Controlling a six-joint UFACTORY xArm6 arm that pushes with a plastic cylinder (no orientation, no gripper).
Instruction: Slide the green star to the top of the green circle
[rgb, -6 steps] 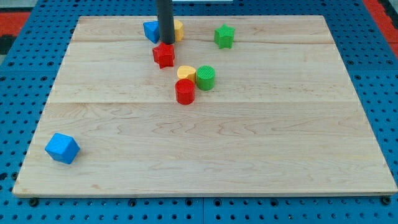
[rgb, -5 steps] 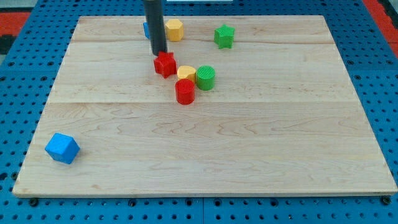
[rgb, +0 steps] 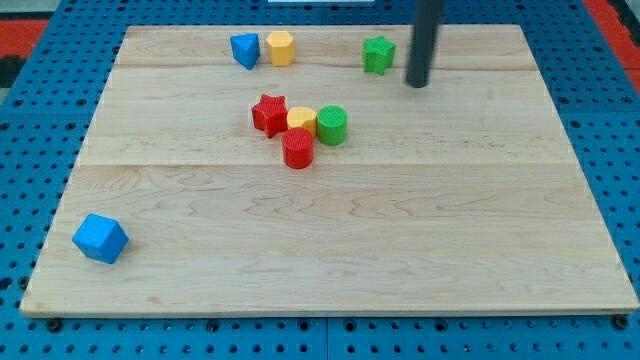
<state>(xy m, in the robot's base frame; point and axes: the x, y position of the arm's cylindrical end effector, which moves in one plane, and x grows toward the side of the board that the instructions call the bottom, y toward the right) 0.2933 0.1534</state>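
my tip (rgb: 417, 85) stands just right of the green star (rgb: 378, 54), slightly below it, near the frame's top; there is no gripper to open or close, only the bare rod; the green circle (rgb: 332, 125) lies down-left of the star, touching a yellow block (rgb: 300, 118); the wooden tabletop (rgb: 400, 230) between star and circle is bare.

The dark rod (rgb: 426, 40) is running out past the view's top edge, so its upper part is not showing. Well left of my tip (rgb: 417, 86), the yellow block (rgb: 301, 118) is sitting partly hidden behind the red cylinder (rgb: 297, 147), its shape staying unclear.
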